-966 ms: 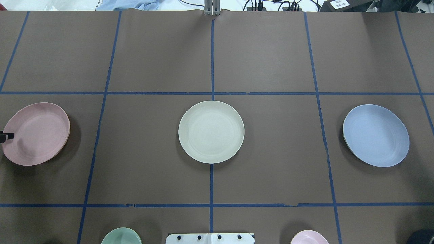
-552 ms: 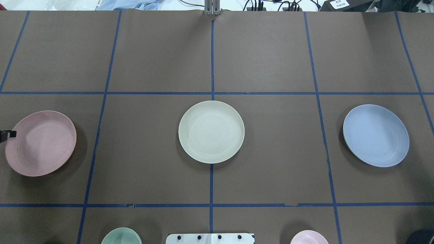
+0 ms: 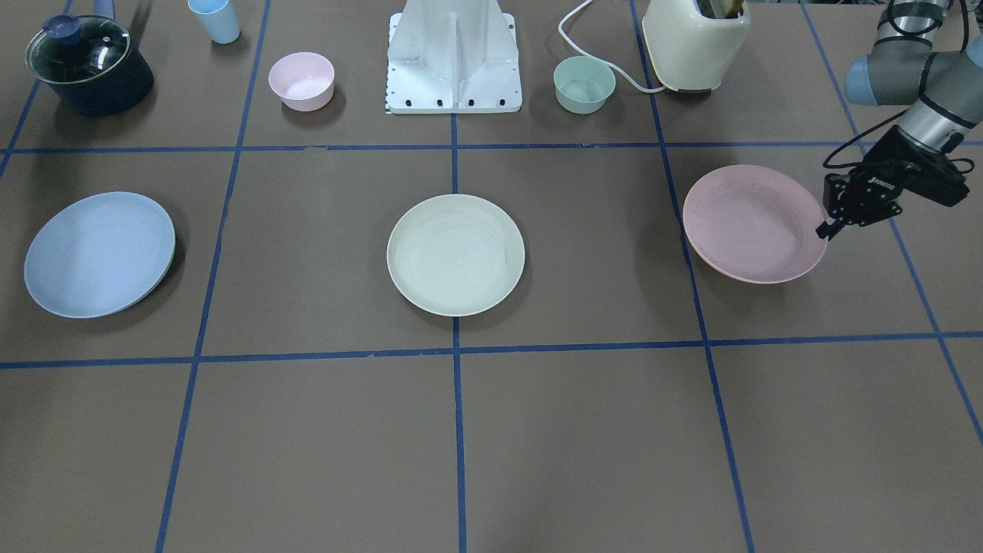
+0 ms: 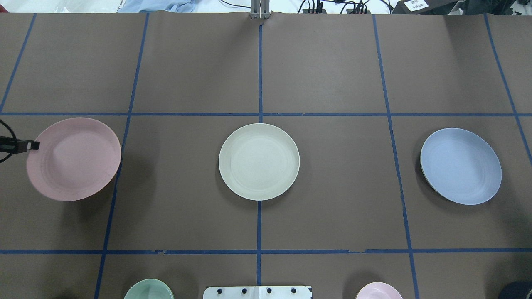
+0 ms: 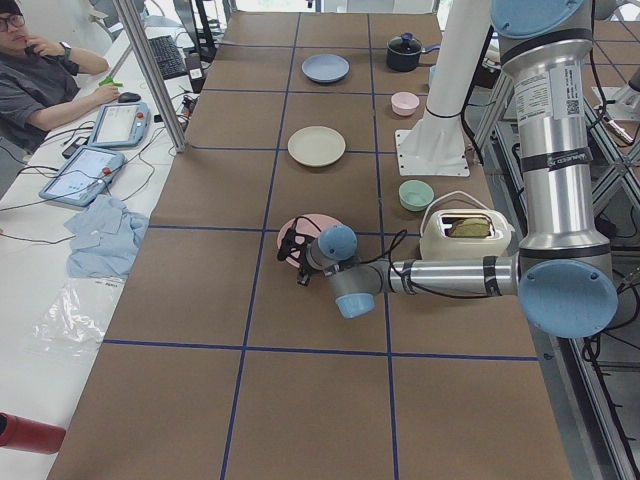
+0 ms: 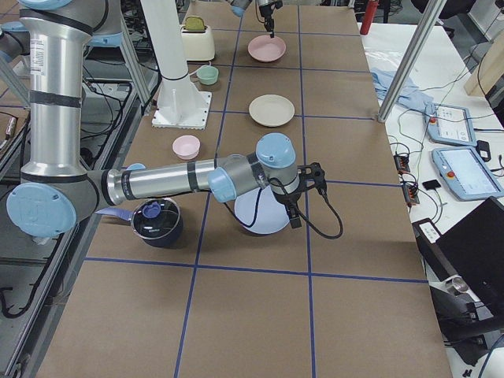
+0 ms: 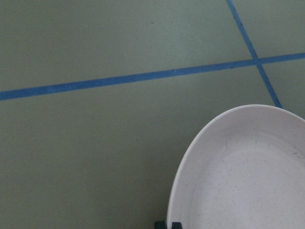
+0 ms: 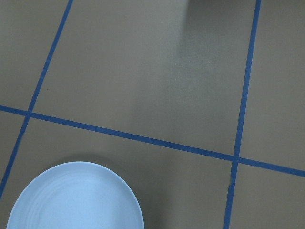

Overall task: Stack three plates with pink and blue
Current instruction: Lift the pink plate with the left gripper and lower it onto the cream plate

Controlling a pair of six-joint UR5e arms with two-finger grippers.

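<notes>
The left gripper [image 3: 832, 227] pinches the outer rim of the pale pink round shallow matte plate [image 4: 74, 158], its fingers closed narrowly on that edge. The plate hangs clear of the brown paper-covered table [image 4: 187, 199], to judge by the shadow thrown wide beneath it, at the robot's left end of the row. Nothing is stacked yet. The cream round shallow matte plate [image 4: 259, 162] lies alone at the centre, and the pale blue round shallow matte plate [image 4: 460, 166] lies well apart at the robot's right. The right gripper [image 6: 294, 219] hovers near the blue plate's edge, and it shows only in the side view, its fingers wide open. By my reckoning, the whole stacking remains: pink onto cream, then blue. Being round, the pink plate has no long axis. Its hollow faces up, roughly level, perhaps slightly tilted.
</notes>
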